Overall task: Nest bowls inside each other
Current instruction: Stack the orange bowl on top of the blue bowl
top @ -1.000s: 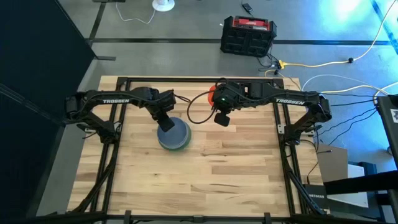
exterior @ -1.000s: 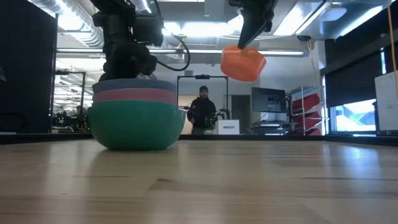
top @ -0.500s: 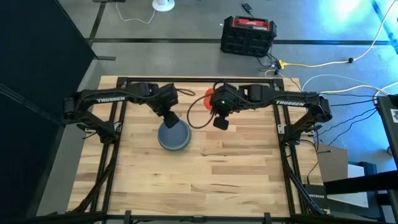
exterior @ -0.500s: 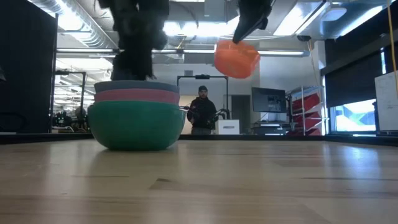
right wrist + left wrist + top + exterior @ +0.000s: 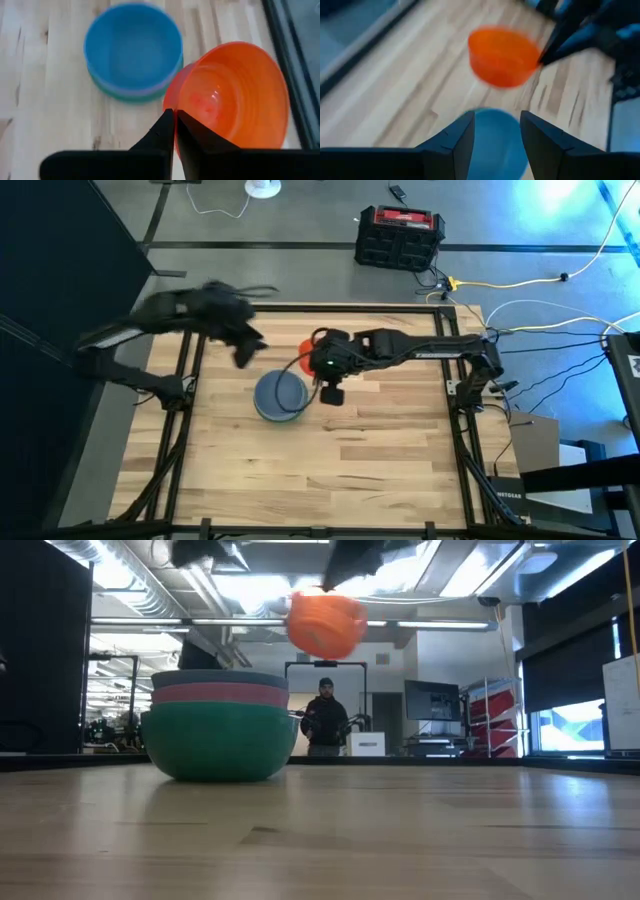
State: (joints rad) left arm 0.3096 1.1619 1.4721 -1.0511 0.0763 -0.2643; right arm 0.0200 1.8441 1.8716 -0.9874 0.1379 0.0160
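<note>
A stack of bowls (image 5: 279, 396) stands on the wooden table: green (image 5: 218, 740) at the bottom, then pink (image 5: 218, 693), then light blue (image 5: 132, 47) on top, open side up. An orange-red bowl (image 5: 324, 623) hangs in the air just right of and above the stack, with my right gripper (image 5: 175, 114) shut on it. My left gripper (image 5: 496, 131) is open and holds nothing. It is high above the table, almost over the stack (image 5: 243, 352), and looks down on both the blue and the orange bowl. My right gripper pinches the orange-red bowl's rim (image 5: 169, 102) on the side nearest the stack, one finger inside the bowl and one outside. The fingers slant down from the table's right. The bowl is lifted clear and tilted.
A black metal frame (image 5: 450, 380) runs along the table's sides and far edge. A black-and-red case (image 5: 399, 237) and cables lie on the floor beyond. Bare wood (image 5: 330, 470) fills the table's near half. A person (image 5: 325, 718) stands far back in the room.
My left gripper has risen from the blue bowl's rim; the blue bowl stays on the stack. My right gripper has carried the orange-red bowl toward the table's left, close to the stack, still clear of the table.
</note>
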